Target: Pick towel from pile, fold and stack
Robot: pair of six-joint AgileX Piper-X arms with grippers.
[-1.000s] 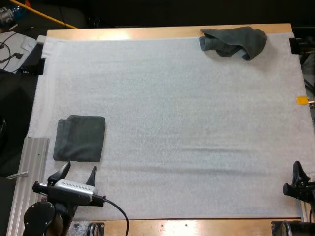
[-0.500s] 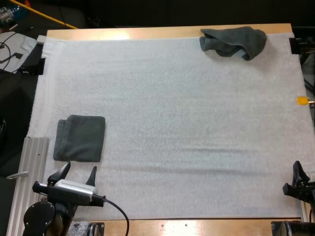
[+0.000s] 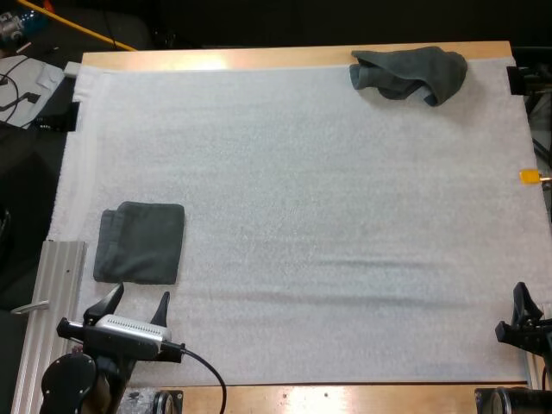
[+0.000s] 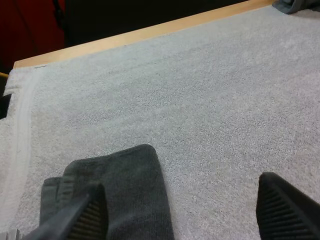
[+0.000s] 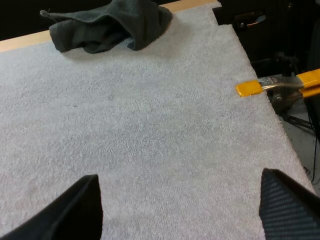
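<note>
I judge the task partly done. 1 folded towel [image 3: 140, 243] lies flat at the near left of the white mat [image 3: 328, 216], just ahead of my left gripper [image 3: 140, 295]. 1 crumpled towel [image 3: 407, 73] waits at the mat's far right corner, by the far edge of the wooden table [image 3: 259, 58]. What is left, as I read it, is to fetch the crumpled one, fold it and set it on the folded one. Both my grippers are empty. The left's fingers stand apart at the folded towel's near edge, gripping nothing. My right gripper [image 5: 180, 200] holds its fingers wide apart over the mat at the near right, well apart from the crumpled towel. Nothing stands between them, so the reach looks free. A ribbed metal rail [image 3: 53, 302] lies along the mat's near left edge, near the folded towel, and I would mind it when stacking.
</note>
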